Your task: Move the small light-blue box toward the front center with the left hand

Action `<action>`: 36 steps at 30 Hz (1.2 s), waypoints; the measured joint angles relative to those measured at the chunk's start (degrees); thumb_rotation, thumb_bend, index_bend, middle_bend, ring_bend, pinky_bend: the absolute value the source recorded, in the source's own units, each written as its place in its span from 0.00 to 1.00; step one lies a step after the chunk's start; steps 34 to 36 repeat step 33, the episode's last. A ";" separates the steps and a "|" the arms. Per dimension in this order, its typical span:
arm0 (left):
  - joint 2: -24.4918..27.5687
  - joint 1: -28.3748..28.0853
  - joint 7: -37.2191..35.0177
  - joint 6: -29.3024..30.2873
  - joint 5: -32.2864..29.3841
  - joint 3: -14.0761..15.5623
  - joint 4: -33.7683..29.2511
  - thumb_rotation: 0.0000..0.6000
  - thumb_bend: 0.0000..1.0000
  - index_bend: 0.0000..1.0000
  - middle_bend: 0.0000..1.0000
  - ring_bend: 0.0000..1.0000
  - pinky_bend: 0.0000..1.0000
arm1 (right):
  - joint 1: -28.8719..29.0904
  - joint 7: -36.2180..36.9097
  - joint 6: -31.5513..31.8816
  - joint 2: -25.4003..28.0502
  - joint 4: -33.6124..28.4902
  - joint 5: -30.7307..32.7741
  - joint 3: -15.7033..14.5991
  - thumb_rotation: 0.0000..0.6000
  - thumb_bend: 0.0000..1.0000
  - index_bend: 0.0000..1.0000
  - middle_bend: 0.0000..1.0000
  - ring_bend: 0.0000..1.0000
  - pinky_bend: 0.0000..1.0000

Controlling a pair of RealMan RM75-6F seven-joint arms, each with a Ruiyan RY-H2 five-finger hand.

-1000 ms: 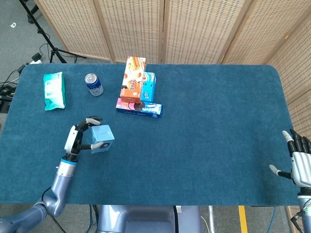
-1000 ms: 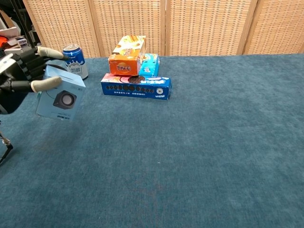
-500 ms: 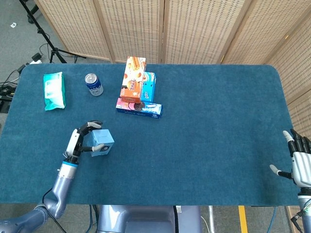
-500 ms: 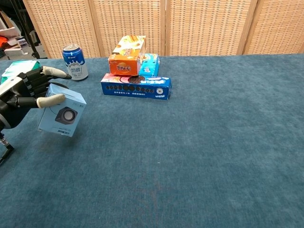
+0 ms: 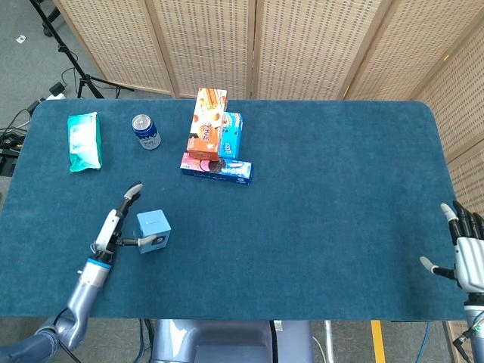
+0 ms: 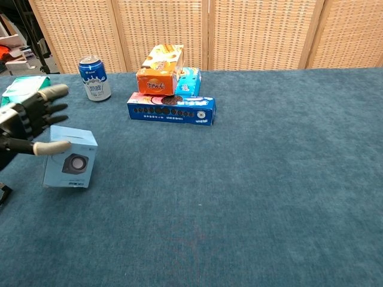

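Note:
The small light-blue box (image 5: 153,231) stands flat on the blue table (image 5: 318,197), front left, with a round dark mark on its front face (image 6: 70,165). My left hand (image 5: 113,225) is just to the left of it, fingers stretched out and spread away from the box top. Only the thumb (image 6: 51,147) still lies against the box's near face. In the chest view the left hand (image 6: 27,122) shows at the left border. My right hand (image 5: 467,249) hangs past the table's front right corner, fingers apart and empty.
A blue-and-white can (image 5: 146,131) and a green packet (image 5: 83,141) sit at the back left. An orange box (image 5: 206,123) and a blue snack box (image 5: 231,136) sit behind a long dark-blue box (image 5: 216,168) at the back centre.
The left hand lowered the box from above the table onto the cloth, slightly nearer the front. Its fingers then lifted off the box top and spread.

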 measured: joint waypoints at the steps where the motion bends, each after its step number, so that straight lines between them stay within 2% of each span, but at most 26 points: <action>1: 0.49 0.51 0.21 1.73 0.34 0.03 -0.71 1.00 0.00 0.07 0.00 0.00 0.06 | 0.00 -0.03 0.02 -0.01 -0.02 -0.03 -0.02 1.00 0.00 0.00 0.00 0.00 0.00; 9: 5.74 3.69 2.96 11.76 3.70 0.87 -8.12 1.00 0.00 0.07 0.00 0.00 0.01 | -0.05 -0.18 0.20 0.03 -0.31 -0.38 -0.15 1.00 0.00 0.00 0.00 0.00 0.00; 15: 10.67 4.66 12.34 13.74 4.54 0.73 -13.83 1.00 0.00 0.03 0.00 0.00 0.00 | -0.14 0.01 0.42 0.15 -0.49 -0.74 -0.25 1.00 0.00 0.00 0.00 0.00 0.00; 22: 22.22 5.42 36.69 9.66 2.82 1.37 -25.57 1.00 0.00 0.00 0.00 0.00 0.00 | -0.52 0.55 1.27 0.50 -0.86 -1.32 -0.33 1.00 0.00 0.00 0.00 0.00 0.00; 27: 32.79 7.50 55.71 5.56 -2.14 2.21 -36.80 1.00 0.00 0.00 0.00 0.00 0.00 | -0.74 -0.41 2.03 0.32 -1.06 -2.08 -0.58 1.00 0.00 0.00 0.00 0.00 0.00; 31: 38.84 9.16 62.22 2.06 -5.66 2.71 -43.47 1.00 0.00 0.00 0.00 0.00 0.00 | -0.79 -1.73 2.53 -0.12 -1.23 -2.82 -0.90 1.00 0.00 0.00 0.00 0.00 0.00; 36: 39.91 9.88 62.52 1.19 -6.22 2.82 -44.56 1.00 0.00 0.00 0.00 0.00 0.00 | -0.85 -2.11 2.77 -0.24 -1.32 -2.96 -0.96 1.00 0.00 0.00 0.00 0.00 0.00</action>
